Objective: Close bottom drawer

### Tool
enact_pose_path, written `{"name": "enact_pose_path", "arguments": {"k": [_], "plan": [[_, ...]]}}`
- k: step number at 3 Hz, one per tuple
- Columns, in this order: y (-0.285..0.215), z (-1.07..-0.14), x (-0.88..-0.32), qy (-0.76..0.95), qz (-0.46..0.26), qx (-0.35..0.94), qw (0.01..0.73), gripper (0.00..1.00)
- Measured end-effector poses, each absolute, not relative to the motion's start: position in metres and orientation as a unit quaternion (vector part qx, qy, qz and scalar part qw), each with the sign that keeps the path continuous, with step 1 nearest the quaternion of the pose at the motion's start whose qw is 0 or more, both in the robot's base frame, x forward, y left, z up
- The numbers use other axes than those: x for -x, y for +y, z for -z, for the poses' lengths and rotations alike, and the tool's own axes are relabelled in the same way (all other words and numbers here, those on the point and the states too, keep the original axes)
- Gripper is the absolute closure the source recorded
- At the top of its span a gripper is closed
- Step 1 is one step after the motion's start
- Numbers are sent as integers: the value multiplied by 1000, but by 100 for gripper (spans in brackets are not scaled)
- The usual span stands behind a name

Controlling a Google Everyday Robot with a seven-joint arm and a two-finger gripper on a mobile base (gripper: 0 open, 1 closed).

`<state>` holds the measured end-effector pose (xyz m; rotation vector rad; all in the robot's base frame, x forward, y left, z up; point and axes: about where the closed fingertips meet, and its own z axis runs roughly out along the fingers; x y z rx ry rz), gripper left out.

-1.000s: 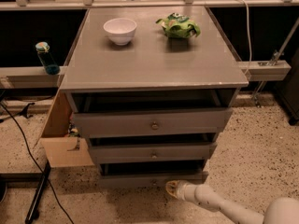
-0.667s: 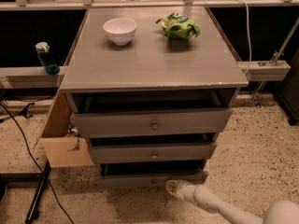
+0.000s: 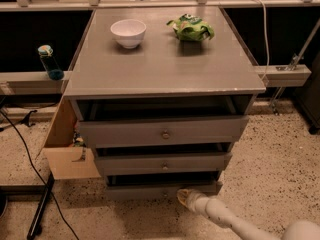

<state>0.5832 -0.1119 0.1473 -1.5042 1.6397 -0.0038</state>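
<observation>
The grey wooden cabinet (image 3: 165, 69) has three drawers, all pulled out a little. The bottom drawer (image 3: 150, 190) is the lowest, with a slim grey front and a dark gap above it. The middle drawer (image 3: 162, 163) and the top drawer (image 3: 162, 130) each show a small round metal knob. My gripper (image 3: 184, 196) is low at the right part of the bottom drawer's front, at or against the panel. The white arm (image 3: 230, 220) runs from it to the lower right corner.
A white bowl (image 3: 128, 32) and a green bag (image 3: 190, 27) sit on the cabinet top. A cardboard box (image 3: 67, 144) stands against the cabinet's left side. A blue bottle (image 3: 49, 62) stands on a ledge at left. Black cables (image 3: 30, 164) and a stand foot (image 3: 40, 209) lie on the speckled floor.
The gripper has shifted slightly toward the bottom drawer's front. The drawer has moved in slightly.
</observation>
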Motion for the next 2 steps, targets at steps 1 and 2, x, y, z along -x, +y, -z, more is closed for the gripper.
{"name": "enact_pose_path", "arguments": {"k": [1, 2], "plan": [[-109, -152, -594, 654, 14, 606, 453, 100], [-104, -155, -612, 643, 29, 606, 468, 100]]}}
